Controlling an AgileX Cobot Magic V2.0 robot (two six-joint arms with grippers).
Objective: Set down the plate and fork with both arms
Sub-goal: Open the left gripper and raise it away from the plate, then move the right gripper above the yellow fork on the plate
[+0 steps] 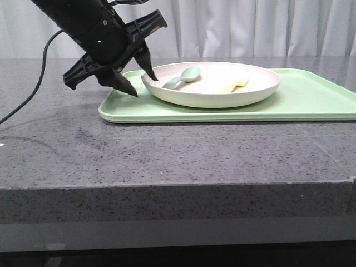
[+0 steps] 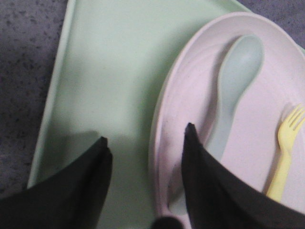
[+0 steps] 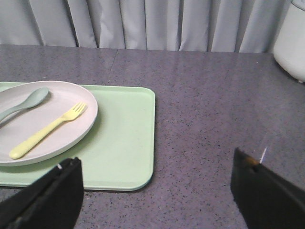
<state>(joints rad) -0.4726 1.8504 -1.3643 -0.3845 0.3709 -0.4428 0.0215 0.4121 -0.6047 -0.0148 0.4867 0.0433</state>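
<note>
The cream plate (image 1: 222,99) rests on the light-green tray (image 1: 311,97). Inside the plate lies the yellow fork (image 1: 235,85), beside a grey-green spoon (image 1: 186,77). My left gripper (image 1: 144,86) is open and straddles the plate's left rim. In the left wrist view one finger is over the plate (image 2: 257,124) by the spoon (image 2: 236,81), the other over the tray (image 2: 109,71); the fork (image 2: 284,152) lies off to the side. My right gripper (image 3: 155,160) is open wide over bare table, past the tray's right end, well away from the plate (image 3: 28,126) and fork (image 3: 47,130).
Grey speckled stone table with its front edge close to the camera. A white container (image 3: 290,43) stands on the table at the far right. A black cable (image 1: 33,92) hangs at the left. Curtains close off the back.
</note>
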